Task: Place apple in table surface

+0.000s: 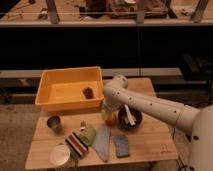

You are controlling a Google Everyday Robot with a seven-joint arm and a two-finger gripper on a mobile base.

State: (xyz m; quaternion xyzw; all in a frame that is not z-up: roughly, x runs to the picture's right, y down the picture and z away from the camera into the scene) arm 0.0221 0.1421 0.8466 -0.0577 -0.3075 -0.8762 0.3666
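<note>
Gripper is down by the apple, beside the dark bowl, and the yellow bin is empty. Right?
No. The yellow bin is not empty: the camera view shows a small dark brown lump in it. The gripper is indeed down by the apple, beside the dark bowl.
</note>
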